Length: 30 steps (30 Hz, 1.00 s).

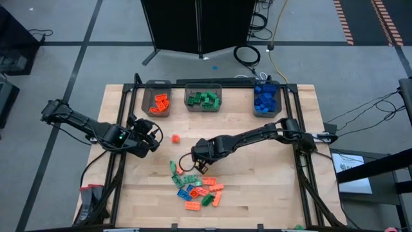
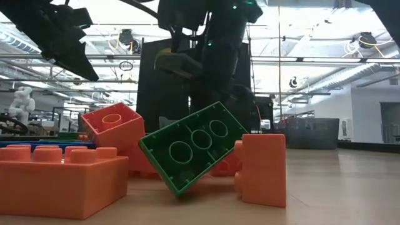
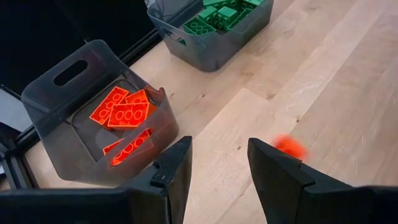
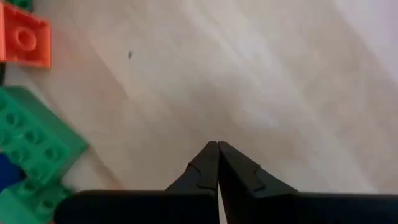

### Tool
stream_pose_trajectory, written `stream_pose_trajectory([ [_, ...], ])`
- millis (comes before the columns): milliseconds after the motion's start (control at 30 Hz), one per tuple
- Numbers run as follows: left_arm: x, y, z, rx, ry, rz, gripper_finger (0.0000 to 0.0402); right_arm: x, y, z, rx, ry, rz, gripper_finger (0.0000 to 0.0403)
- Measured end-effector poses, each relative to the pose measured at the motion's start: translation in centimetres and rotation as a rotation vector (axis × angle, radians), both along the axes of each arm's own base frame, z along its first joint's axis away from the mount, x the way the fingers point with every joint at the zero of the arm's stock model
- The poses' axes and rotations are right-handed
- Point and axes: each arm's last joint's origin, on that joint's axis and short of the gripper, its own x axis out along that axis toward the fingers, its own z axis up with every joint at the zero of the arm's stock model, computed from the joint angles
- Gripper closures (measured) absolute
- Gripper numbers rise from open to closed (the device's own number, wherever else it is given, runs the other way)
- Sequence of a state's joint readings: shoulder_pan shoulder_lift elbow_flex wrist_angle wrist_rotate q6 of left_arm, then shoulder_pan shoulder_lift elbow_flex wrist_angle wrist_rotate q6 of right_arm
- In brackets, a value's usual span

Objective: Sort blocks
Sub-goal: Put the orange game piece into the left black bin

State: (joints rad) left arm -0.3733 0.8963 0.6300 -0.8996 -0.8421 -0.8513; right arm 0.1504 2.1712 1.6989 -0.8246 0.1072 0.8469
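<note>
Blocks (image 1: pixel 196 189) lie heaped on the tabletop (image 1: pixel 270 174) just beside our right gripper (image 1: pixel 200 166), whose jaws are clenched on nothing above bare wood, while our left gripper (image 1: pixel 152 140), jaws parted and empty, waits farther off near a stray orange block (image 1: pixel 175 138).

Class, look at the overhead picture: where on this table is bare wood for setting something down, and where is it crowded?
Free: the wood right of the right gripper, and between the bins and the pile. Crowded: the loose blocks at the near middle, and the back edge.
</note>
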Motion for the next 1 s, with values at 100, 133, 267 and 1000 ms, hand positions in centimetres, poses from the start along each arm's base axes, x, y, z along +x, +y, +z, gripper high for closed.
stream_pose_trajectory([
  [100,0.0,0.0,0.0,0.0,0.0,0.0,0.0241,0.5,-1.1,0.1,-0.014,-0.027,0.048,0.0395],
  [133,0.0,0.0,0.0,0.0,0.0,0.0,0.0241,0.6,-1.4,0.1,-0.006,-0.037,0.085,0.0392],
  [267,0.0,0.0,0.0,-0.003,0.002,-0.002,0.0241,0.5,-1.3,1.5,0.133,-0.077,0.334,0.0383],
  [1000,0.0,0.0,0.0,0.027,0.01,-0.01,0.0241,-7.6,10.3,1.9,0.118,-0.219,0.742,0.0246],
])
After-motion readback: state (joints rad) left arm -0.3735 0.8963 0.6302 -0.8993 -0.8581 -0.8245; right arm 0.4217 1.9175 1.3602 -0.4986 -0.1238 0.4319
